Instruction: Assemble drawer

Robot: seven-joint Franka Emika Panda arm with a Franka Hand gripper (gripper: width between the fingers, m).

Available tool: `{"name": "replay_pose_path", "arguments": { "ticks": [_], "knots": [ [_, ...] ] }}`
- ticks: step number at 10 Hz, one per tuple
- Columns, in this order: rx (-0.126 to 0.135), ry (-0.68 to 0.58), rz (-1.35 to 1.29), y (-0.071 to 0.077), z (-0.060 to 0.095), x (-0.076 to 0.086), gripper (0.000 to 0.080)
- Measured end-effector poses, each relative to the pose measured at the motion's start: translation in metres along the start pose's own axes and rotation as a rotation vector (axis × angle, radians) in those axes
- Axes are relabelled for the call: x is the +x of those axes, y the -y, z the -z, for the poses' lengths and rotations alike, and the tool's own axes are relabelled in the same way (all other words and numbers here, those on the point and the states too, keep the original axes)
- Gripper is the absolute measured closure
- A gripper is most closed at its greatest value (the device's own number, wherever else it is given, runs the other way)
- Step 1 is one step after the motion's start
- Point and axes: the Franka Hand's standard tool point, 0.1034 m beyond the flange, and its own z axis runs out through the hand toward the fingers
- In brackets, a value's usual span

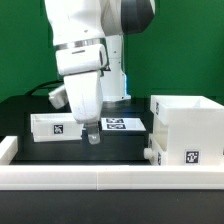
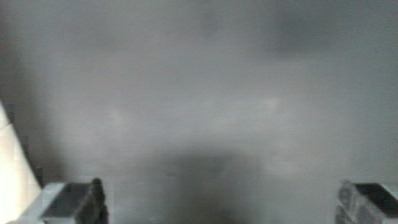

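A white open-topped drawer box (image 1: 186,128) with a marker tag on its front stands at the exterior view's right. A smaller white drawer part (image 1: 55,127) with a tag lies at the exterior view's left, behind the arm. My gripper (image 1: 92,137) hangs low over the black table between them, touching neither. In the wrist view the gripper (image 2: 222,202) is open wide. Its fingers (image 2: 79,202) show at the frame's two sides, with only bare dark table between them. A pale edge (image 2: 9,150) shows at one side of that view.
The marker board (image 1: 122,124) lies flat on the table behind the gripper. A long white wall (image 1: 90,176) runs along the front of the work area, with a short white side piece (image 1: 6,148) at the exterior view's left.
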Motion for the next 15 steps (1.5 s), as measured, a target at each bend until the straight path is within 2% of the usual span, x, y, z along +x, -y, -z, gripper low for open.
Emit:
{"name": "replay_pose_path", "arguments": {
  "ticks": [1, 2, 5, 6, 7, 8, 10, 12, 15],
  "knots": [
    [-0.017, 0.015, -0.008, 0.014, 0.005, -0.008, 0.0151],
    [-0.021, 0.02, -0.012, 0.019, 0.006, -0.013, 0.0151],
    [-0.019, 0.017, -0.05, 0.019, 0.004, -0.013, 0.0151],
    [-0.019, 0.015, -0.151, 0.019, 0.004, -0.012, 0.0151],
    [-0.03, 0.015, -0.236, 0.019, 0.004, -0.013, 0.0151],
    [-0.062, 0.014, -0.356, 0.022, 0.004, -0.015, 0.0151],
    [-0.084, 0.024, -0.539, 0.039, 0.01, -0.028, 0.0151],
    [-0.085, 0.022, -0.746, 0.05, 0.013, -0.035, 0.0151],
    [-0.087, 0.014, -0.929, 0.05, 0.012, -0.034, 0.0151]
  ]
}}
